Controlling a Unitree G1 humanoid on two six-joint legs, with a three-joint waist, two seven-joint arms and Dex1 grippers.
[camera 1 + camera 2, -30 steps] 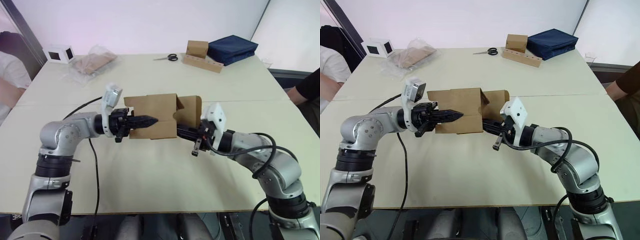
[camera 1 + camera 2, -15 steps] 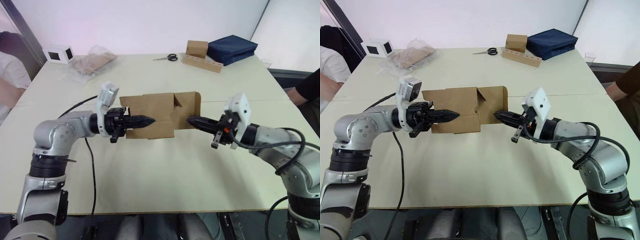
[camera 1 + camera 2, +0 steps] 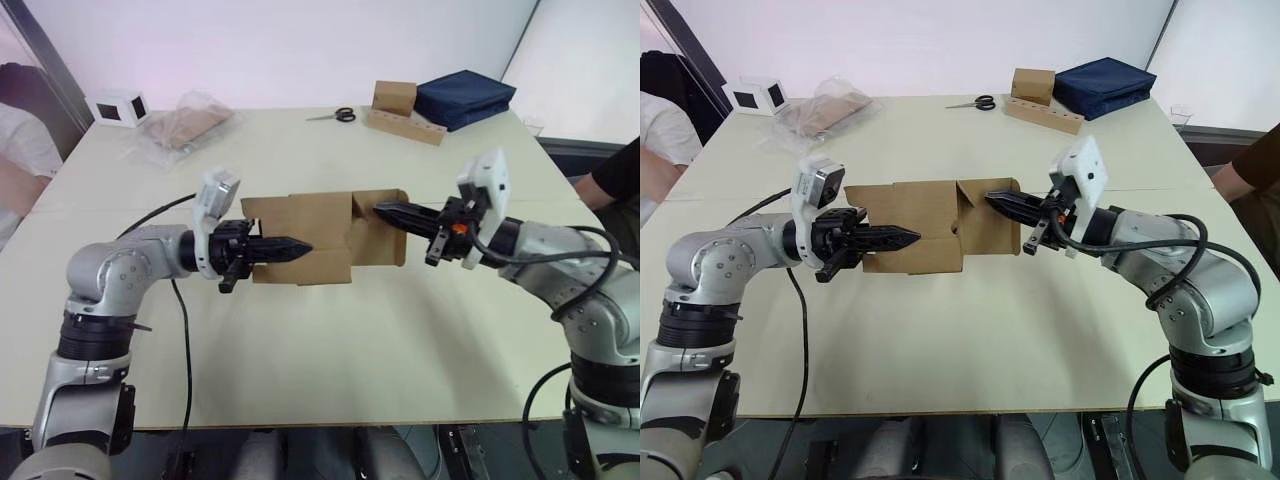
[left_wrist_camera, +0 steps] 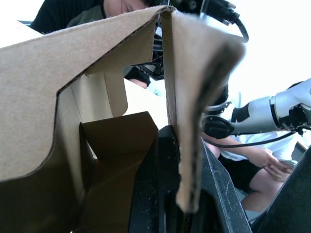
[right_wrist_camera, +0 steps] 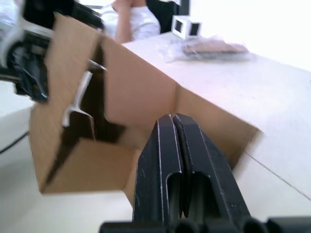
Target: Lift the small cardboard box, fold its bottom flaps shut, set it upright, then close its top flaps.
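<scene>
The small cardboard box (image 3: 300, 238) is held on its side well above the table, its two ends facing left and right. My left gripper (image 3: 300, 246) is shut on the box's front wall, with the cardboard edge (image 4: 189, 121) pinched between its fingers. My right gripper (image 3: 383, 210) is shut with nothing in it, and its tips touch the top of a brown flap (image 3: 385, 238) at the box's right end. That flap (image 5: 214, 126) sticks out to the right. The left-end flaps (image 3: 255, 212) stick out. I cannot tell which end holds the bottom flaps and which the top flaps.
At the table's far side lie a white cube box (image 3: 118, 107), a plastic bag of cardboard (image 3: 185, 125), scissors (image 3: 335, 115), a brown box (image 3: 395, 97) on a wooden rack (image 3: 405, 127), and a navy bag (image 3: 465, 97). People sit at the left (image 3: 20, 150) and right (image 3: 615, 175) edges.
My right gripper pulled out from beside the box, swung right, then rose and came back against the right-end flap. The left gripper kept its hold while the box shifted slightly.
</scene>
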